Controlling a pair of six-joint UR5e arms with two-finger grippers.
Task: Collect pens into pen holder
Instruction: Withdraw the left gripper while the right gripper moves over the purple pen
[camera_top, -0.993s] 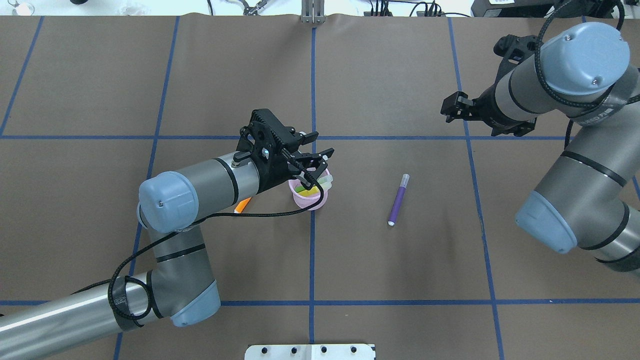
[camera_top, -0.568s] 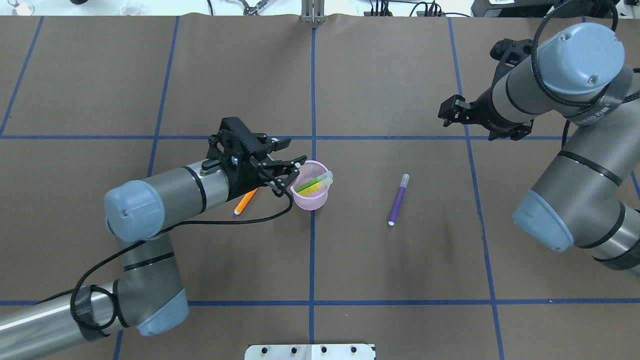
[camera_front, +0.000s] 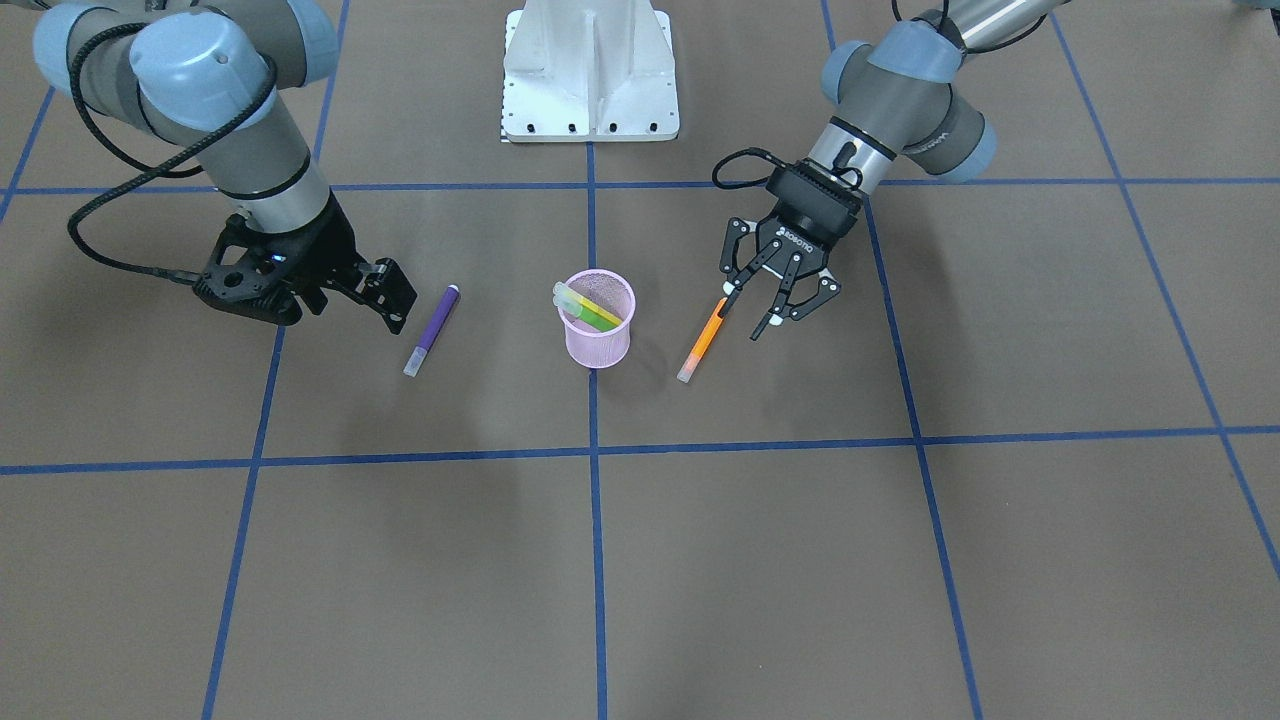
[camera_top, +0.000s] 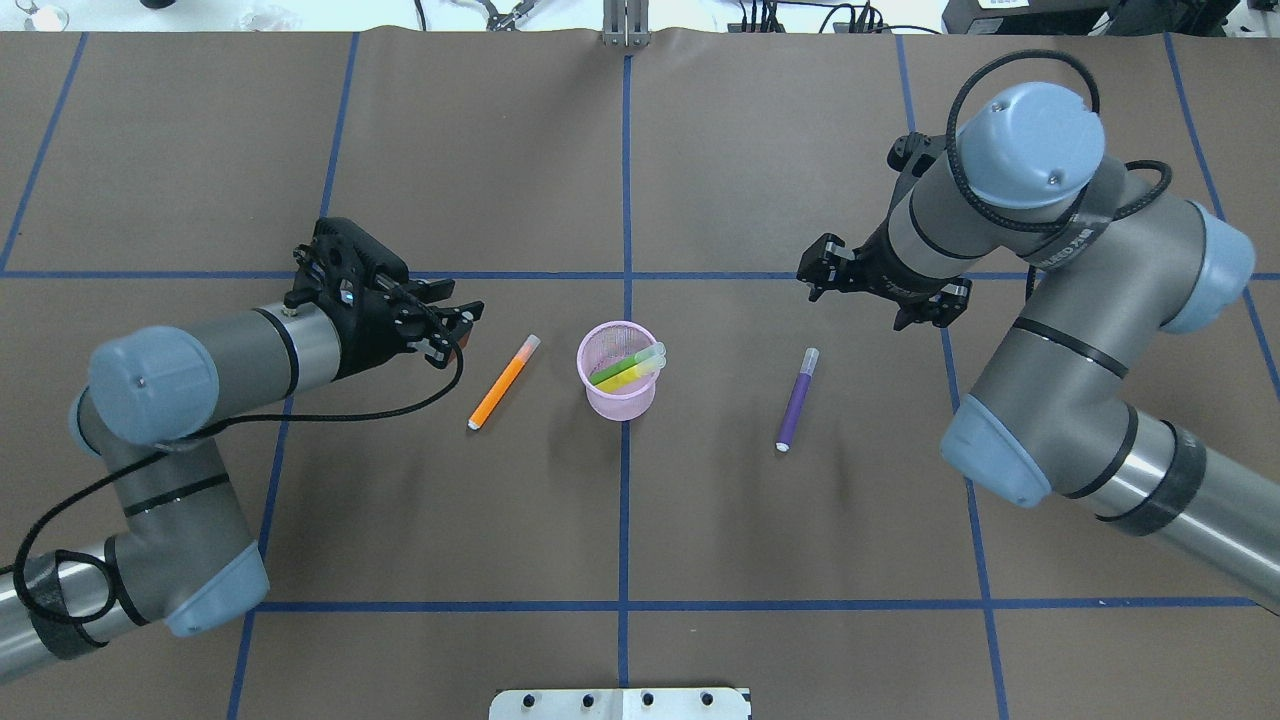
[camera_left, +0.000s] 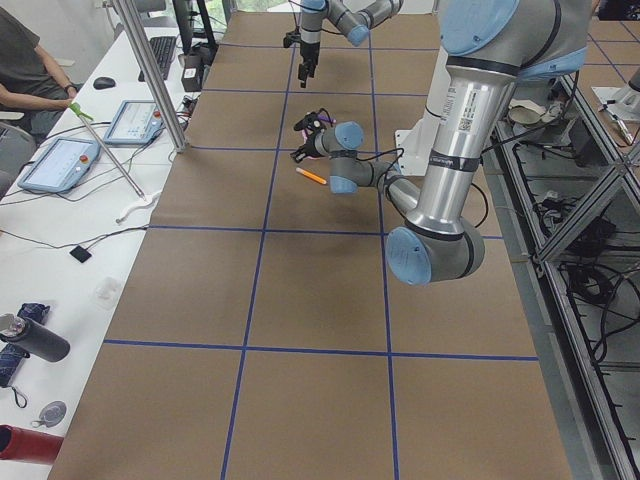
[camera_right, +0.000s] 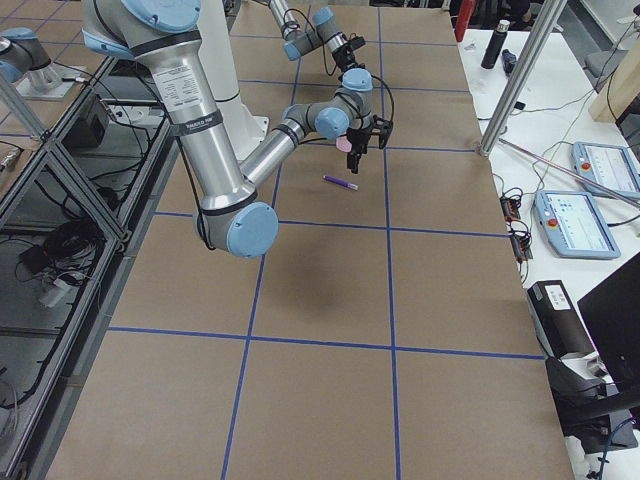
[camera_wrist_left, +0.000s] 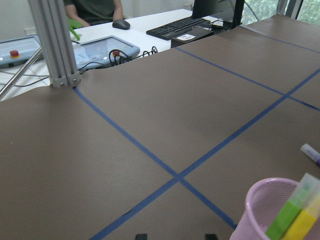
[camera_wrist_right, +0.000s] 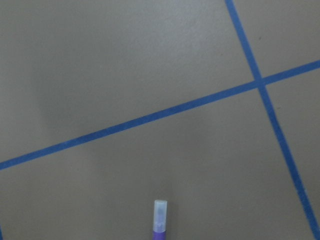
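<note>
You can see the green pen (camera_top: 615, 369) and yellow pen (camera_top: 630, 374) in the pen holder (camera_top: 622, 403). The orange pen (camera_top: 503, 384) and purple pen (camera_top: 795, 405) lie one on each side of it. Your left gripper (camera_top: 460, 336) is open and empty. Your right gripper (camera_top: 815, 272) is open and empty too.

Brightness: we see bright, even light across the whole worktop (camera_top: 760, 520), corner to corner.
Source: we judge it overhead and diffuse.
Shadows: we find only soft, faint patches, one beside the pen holder (camera_front: 596, 345), a broader one under the right arm (camera_front: 240, 160).
Glare: we see washed-out white beyond the far edge in the overhead view.
Focus: we find the fixed views sharp; the right wrist view is slightly soft, the purple pen (camera_wrist_right: 160, 217) fuzzy-edged.
</note>
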